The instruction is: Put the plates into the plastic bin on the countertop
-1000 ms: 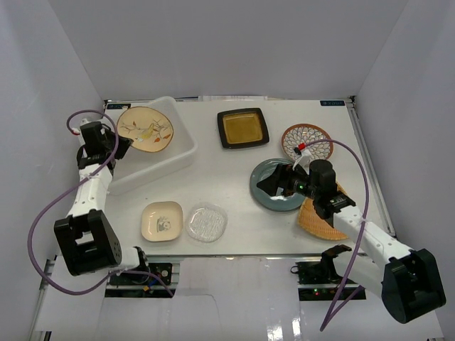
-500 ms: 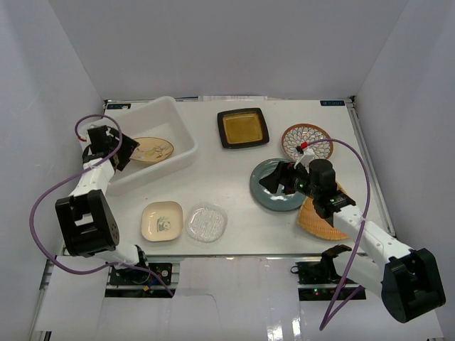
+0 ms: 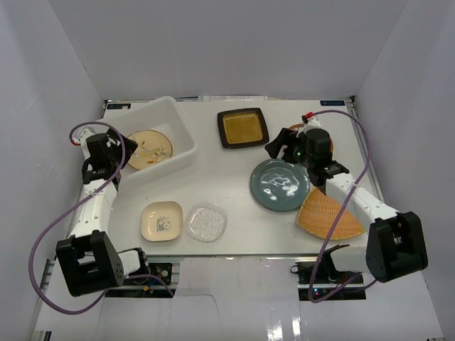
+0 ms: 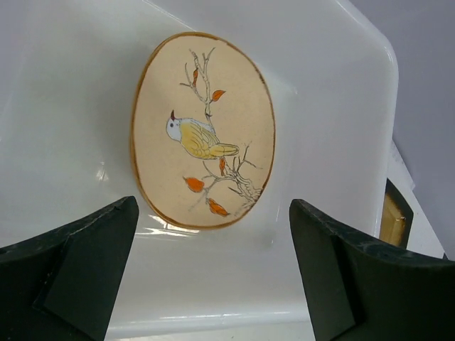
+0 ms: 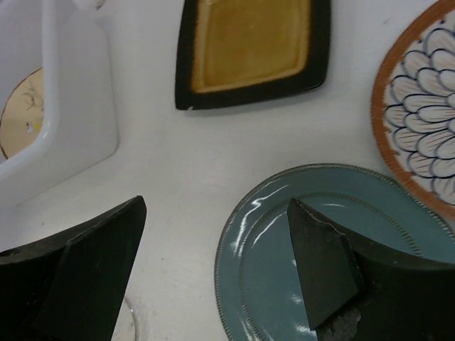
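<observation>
Left fingers (image 4: 71, 270) wide above floral plate (image 4: 202, 131)

Plain white walls (image 3: 227, 50) — soft, even light

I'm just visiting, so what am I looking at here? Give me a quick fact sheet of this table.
In bin: tan bird plate, flat inside the plastic bin
On table: amber square plate, teal plate, petal plate, orange woven plate, cream square dish, clear glass dish
Left gripper: open, empty, above the bin
Right gripper: open, empty, by the teal plate's rim
</observation>
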`<state>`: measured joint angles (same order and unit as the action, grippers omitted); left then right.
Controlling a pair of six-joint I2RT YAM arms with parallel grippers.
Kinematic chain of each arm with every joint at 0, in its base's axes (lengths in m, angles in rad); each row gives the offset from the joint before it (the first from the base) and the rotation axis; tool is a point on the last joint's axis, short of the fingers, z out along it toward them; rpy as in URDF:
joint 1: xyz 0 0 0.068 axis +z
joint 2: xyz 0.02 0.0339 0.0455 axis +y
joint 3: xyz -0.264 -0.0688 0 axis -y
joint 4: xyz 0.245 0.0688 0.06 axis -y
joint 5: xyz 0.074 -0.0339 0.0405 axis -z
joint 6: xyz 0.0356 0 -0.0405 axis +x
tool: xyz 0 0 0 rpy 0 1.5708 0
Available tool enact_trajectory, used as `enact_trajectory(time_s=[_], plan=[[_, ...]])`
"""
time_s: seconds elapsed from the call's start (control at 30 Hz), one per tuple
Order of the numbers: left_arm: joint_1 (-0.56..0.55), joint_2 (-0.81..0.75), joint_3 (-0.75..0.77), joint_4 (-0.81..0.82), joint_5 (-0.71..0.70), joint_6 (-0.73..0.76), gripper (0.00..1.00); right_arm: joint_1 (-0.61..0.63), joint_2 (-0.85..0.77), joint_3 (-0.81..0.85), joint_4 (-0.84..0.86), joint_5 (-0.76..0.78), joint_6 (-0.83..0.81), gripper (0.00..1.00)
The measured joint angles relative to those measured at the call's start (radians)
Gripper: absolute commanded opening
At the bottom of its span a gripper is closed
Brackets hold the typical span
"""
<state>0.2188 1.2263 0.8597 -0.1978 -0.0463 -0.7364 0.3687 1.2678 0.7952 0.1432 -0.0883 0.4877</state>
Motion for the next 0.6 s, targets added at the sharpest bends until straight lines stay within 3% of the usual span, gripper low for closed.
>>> enact_trajectory(time_s=[0.2, 0.33, 0.47, 0.6], plan=[[-0.027, -0.092, -0.062, 0.003, 0.111, 0.037, 0.98, -0.232, 0.093, 0.042, 0.001, 0.034, 0.022, 0.73], [-0.184, -0.166, -0.068, 0.028, 0.261, 0.106, 0.98, -0.403, 0.194, 0.066, 0.0, 0.062, 0.056, 0.63], [-0.372, -0.243, -0.068, 0.075, 0.451, 0.197, 0.96, -0.506, 0.335, 0.134, -0.011, 0.07, 0.083, 0.65], [-0.468, -0.295, -0.106, 0.096, 0.561, 0.271, 0.94, -0.562, 0.449, 0.216, -0.042, 0.106, 0.075, 0.78]])
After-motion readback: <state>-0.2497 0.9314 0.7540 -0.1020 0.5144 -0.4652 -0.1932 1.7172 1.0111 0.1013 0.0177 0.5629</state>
